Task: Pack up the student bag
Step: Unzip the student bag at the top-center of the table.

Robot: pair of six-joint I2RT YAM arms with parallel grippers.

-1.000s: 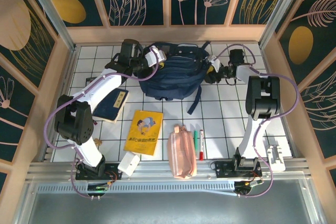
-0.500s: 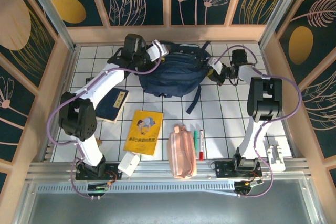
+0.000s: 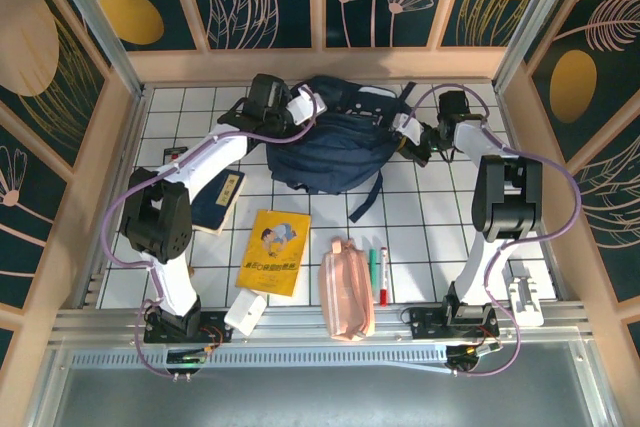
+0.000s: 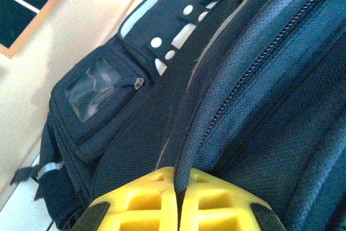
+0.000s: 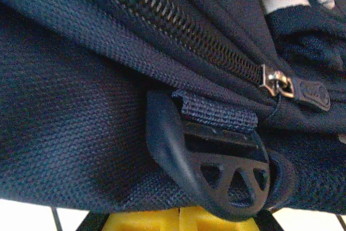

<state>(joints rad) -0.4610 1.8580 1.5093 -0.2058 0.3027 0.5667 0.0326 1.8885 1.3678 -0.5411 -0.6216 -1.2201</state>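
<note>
Student bag (image 3: 335,142) lies at far centre of the white gridded bench (image 3: 420,217), close to the far wall, one dark strap trailing toward the near side. Left gripper (image 3: 312,107) is at the bag's far-left top corner. In left wrist view its jaws are clenched, yellow pads (image 4: 135,204) pressed together on a dark fabric fold w/ pale piping running straight in between them: grasping the bag. Same view shows a clear window pocket (image 4: 94,93) and a grey patch w/ white studs (image 4: 173,36); no wording legible on either. Right gripper (image 3: 405,132) is at the bag's right edge. In right wrist view its jaws are clenched, yellow pads (image 5: 146,223) meeting just under a black plastic strap buckle (image 5: 216,171). Cannot tell whether cloth or buckle is nipped between them. A metal zip pull (image 5: 275,84) w/ a dark tab sits beside the buckle; any mark on the tab is too blurred to read. Near of the bag, left to right: dark notebook (image 3: 215,199) w/ pale label strip, partly under the left arm, text too small; yellow book (image 3: 273,252) w/ cartoon cover and a title line in dark characters, not legible; small white box (image 3: 245,310) at the near edge; pink pencil pouch (image 3: 345,290); green marker (image 3: 372,269) and red marker (image 3: 382,275) side by side just right of the pouch.
</note>
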